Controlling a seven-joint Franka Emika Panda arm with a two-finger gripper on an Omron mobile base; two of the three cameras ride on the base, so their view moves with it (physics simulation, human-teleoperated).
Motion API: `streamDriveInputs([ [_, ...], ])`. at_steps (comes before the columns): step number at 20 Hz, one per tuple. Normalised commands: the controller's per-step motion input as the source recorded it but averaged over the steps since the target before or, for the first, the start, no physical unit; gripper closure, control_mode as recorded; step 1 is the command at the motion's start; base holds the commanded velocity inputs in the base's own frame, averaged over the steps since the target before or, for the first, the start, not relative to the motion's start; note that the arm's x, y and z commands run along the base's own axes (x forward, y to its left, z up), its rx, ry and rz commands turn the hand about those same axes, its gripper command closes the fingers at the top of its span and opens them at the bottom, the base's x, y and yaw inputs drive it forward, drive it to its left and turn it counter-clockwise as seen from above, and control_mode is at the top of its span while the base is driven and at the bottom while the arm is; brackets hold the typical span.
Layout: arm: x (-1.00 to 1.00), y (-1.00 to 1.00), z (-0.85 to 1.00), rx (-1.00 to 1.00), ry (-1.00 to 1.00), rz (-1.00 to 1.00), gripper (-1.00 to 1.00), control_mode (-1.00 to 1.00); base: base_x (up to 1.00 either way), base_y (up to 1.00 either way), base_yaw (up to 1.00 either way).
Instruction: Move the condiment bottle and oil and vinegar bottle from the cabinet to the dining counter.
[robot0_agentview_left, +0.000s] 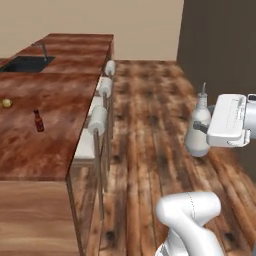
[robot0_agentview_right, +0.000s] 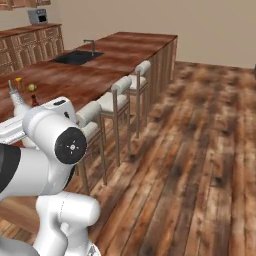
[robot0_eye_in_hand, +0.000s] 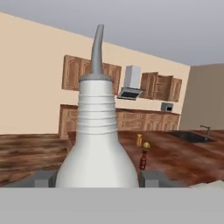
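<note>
The condiment bottle (robot0_agentview_left: 38, 120) already stands upright on the dining counter (robot0_agentview_left: 55, 150), set in from its long stool-side edge and well short of the black sink (robot0_agentview_left: 25, 63) at the far end. A small yellowish thing (robot0_agentview_left: 6, 103) lies toward the counter's left edge; I cannot tell what it is. That half of the task looks finished.

To the right, out over the plank floor (robot0_agentview_left: 150, 125) and clear of the counter's edge, the gripper (robot0_agentview_left: 204, 128) pinches the oil and vinegar bottle (robot0_agentview_left: 198, 131) about its rounded body, one fingertip (robot0_eye_in_hand: 43, 178) on each side, spout up. So the step in hand, as I judge it, is carrying the second bottle across.

The next move calls for bringing it past the row of cushioned stools (robot0_agentview_left: 98, 120) and over the counter's edge, keeping it upright, then lowering it onto bare wood apart from the condiment bottle before the fingers let go.

No brand or writing can be read: the pale bottle is plain, and the sauce bottle's label is too small to make out.
</note>
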Motion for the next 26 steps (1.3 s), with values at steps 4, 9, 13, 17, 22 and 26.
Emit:
streamDriveInputs([
  [4,0.0,0.0,0.0,0.0,0.0,0.0,1.0,1.0,0.57,-0.57,0.38],
  [9,0.0,0.0,0.0,0.0,0.0,0.0,1.0,1.0,0.57,-0.55,0.4],
  [13,0.0,0.0,0.0,0.0,0.0,0.0,1.0,1.0,0.56,-0.56,0.41],
  [17,0.0,0.0,0.0,0.0,0.0,0.0,1.0,1.0,0.53,-0.59,0.41],
  [22,0.0,0.0,0.0,0.0,0.0,0.0,1.0,1.0,0.52,-0.64,0.41],
  [26,0.0,0.0,0.0,0.0,0.0,0.0,1.0,1.0,0.5,-0.64,0.41],
])
